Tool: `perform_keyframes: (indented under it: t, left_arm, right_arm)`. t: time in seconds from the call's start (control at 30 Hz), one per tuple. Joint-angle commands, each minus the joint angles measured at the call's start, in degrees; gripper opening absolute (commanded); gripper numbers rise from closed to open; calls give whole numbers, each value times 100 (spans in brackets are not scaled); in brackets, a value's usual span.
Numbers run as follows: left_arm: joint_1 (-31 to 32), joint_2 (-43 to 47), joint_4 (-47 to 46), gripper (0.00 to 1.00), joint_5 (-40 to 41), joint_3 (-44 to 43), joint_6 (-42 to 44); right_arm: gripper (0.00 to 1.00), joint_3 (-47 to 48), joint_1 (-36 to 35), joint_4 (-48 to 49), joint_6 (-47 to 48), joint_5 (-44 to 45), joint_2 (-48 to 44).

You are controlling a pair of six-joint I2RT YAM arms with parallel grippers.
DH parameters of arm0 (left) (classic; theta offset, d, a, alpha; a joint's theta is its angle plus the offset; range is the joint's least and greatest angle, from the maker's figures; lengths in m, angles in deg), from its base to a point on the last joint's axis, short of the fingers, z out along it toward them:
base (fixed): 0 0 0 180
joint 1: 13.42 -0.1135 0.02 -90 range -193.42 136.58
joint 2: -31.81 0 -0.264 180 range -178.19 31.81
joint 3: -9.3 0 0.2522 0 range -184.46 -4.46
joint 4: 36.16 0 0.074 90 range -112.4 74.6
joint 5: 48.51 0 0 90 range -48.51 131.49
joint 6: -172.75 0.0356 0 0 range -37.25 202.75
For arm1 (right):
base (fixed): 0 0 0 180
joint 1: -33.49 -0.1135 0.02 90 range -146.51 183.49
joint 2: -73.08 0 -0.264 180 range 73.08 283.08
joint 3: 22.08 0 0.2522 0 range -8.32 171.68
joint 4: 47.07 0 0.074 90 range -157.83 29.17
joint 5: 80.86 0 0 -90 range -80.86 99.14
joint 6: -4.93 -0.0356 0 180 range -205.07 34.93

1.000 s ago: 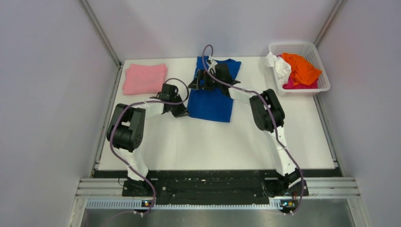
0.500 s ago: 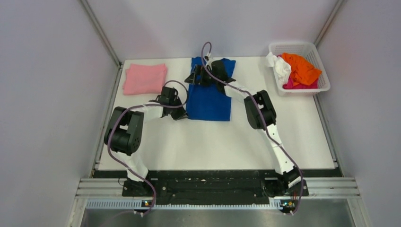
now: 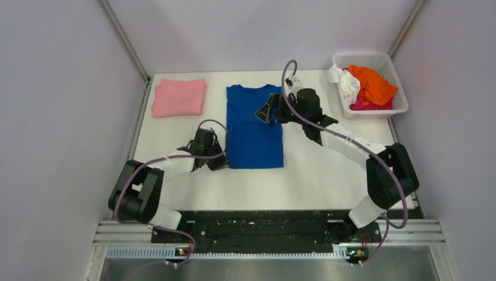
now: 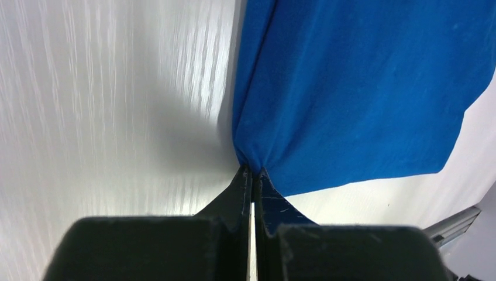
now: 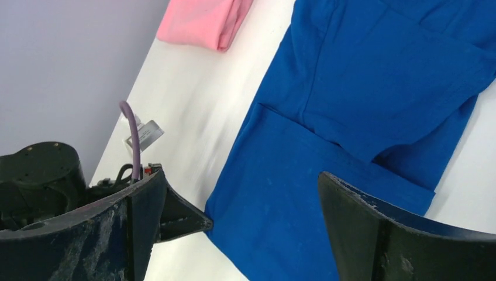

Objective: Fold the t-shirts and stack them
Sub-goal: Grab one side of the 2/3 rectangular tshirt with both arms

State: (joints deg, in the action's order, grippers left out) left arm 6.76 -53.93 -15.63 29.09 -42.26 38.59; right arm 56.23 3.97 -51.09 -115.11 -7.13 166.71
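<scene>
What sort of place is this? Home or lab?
Probably a lab test cell: a white table boxed in by plain panels, a left arm and right arm bolted to a metal rail, and a white mesh basket of t-shirts.

left arm (image 3: pixel 140 187) tucked low, elbow way out to the left, forearm reaching in toward the middle, left gripper (image 4: pixel 252 174) with fingers (image 4: pixel 240 196) pinched tight on the tee (image 4: pixel 351 88) edge, right arm (image 3: pixel 351 143) stretched far, elbow out right, right gripper (image 5: pixel 263 202) spread wide
</scene>
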Motion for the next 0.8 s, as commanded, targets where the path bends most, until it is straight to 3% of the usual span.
perform_keyframes:
  t: [0.0, 0.13, 0.43, 0.77]
  left_arm:
    - [147, 493, 87, 0, 132, 428, -118]
    - [204, 704, 112, 0, 224, 609, -146]
    - [209, 778, 165, 0, 280, 623, -138]
    - [206, 712, 234, 0, 317, 655, -172]
  right_arm:
    - [99, -689, -190, 362, 44, -410, -125]
    - [99, -291, -248, 611, 75, -749, 295]
    - [99, 1124, -235, 234, 132, -582, 1939]
    - [98, 1339, 71, 800, -59, -634, 2976]
